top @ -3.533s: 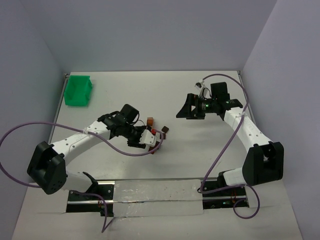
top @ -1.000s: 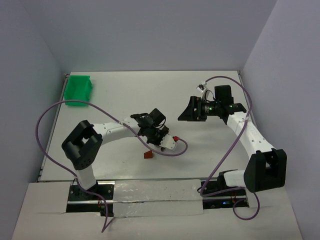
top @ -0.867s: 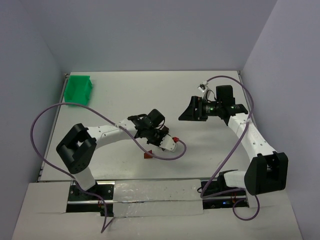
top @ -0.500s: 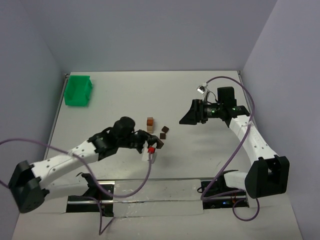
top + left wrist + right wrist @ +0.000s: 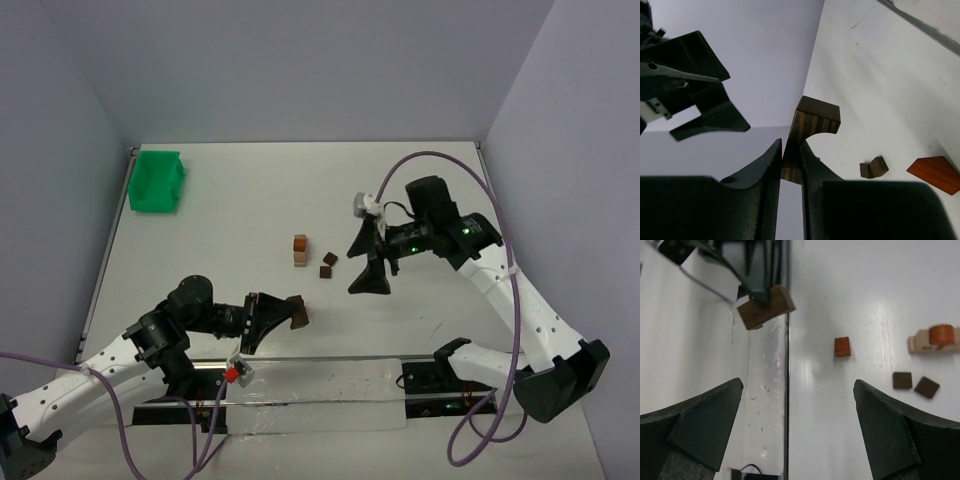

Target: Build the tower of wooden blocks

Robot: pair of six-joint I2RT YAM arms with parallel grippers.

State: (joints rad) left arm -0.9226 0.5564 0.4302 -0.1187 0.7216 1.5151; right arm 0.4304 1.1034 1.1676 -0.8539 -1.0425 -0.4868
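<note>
The wood block tower [image 5: 300,250] is barely begun, tan below and reddish on top, standing in the middle of the tabletop [image 5: 230,210]. Two small dark blocks [image 5: 326,271] lie just right of it. The left pincer [image 5: 791,145] clamps a dark brown block [image 5: 811,122] by one end, high over the near edge. The right pincer [image 5: 366,263] hangs spread wide, holding nothing, right of the stack. My advice is to carry the block over level, square it above the stack, and seat it before letting go. The green tray [image 5: 157,181] at the far left shows no block inside.
</note>
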